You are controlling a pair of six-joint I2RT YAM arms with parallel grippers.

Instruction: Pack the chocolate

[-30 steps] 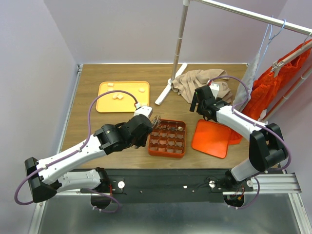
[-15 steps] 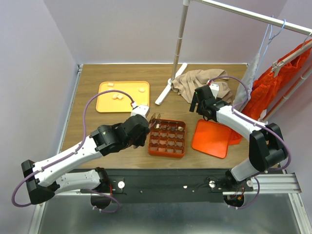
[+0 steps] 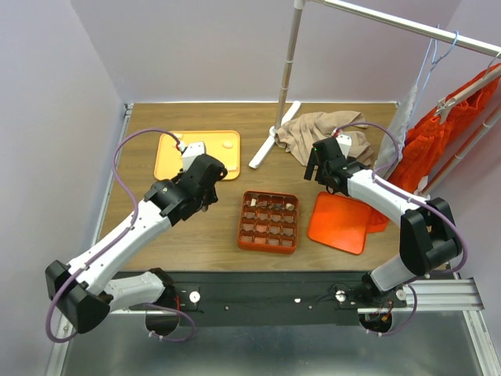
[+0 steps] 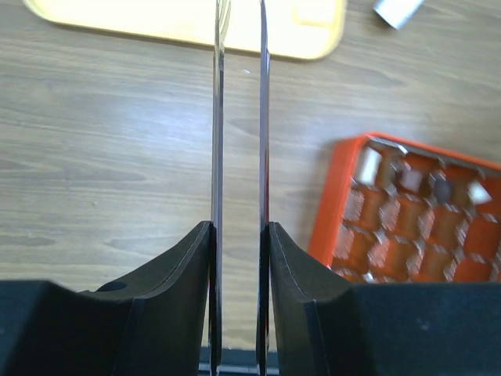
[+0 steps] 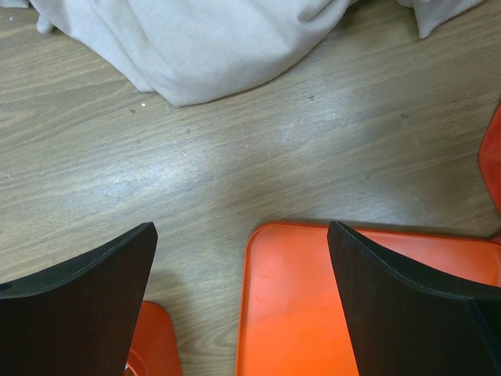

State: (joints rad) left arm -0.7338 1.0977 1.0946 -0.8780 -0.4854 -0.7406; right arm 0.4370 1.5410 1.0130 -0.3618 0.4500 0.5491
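Two thin flat blades are carried by the left tool (image 4: 239, 31). They are held narrow, with a slim gap through which bare wood is seen, and nothing is gripped. It is poised over the brown wooden desk (image 4: 102, 157), between the pale orange flat plastic tray (image 3: 168, 168) and the orange gridded plastic box (image 3: 244, 239). The right tool (image 5: 241, 235) is spread wide and empty above the edge of a bright orange flat plastic lid (image 5: 313, 313), near a crumpled beige cloth (image 5: 196, 47).

The chocolate (image 3: 188, 155), small cream-white and brown lumps, is divided. A few loose pieces lie on the tray, and several are already seated in cells along the box's far side.

Each lump is judged to be very light, rigid but easily chipped or dented, and smooth enough to be squirted out of a hard pinch. A light grip across the widest part, low on opposite sides, is advised, with the blades lowered astride one piece set apart from its neighbours.
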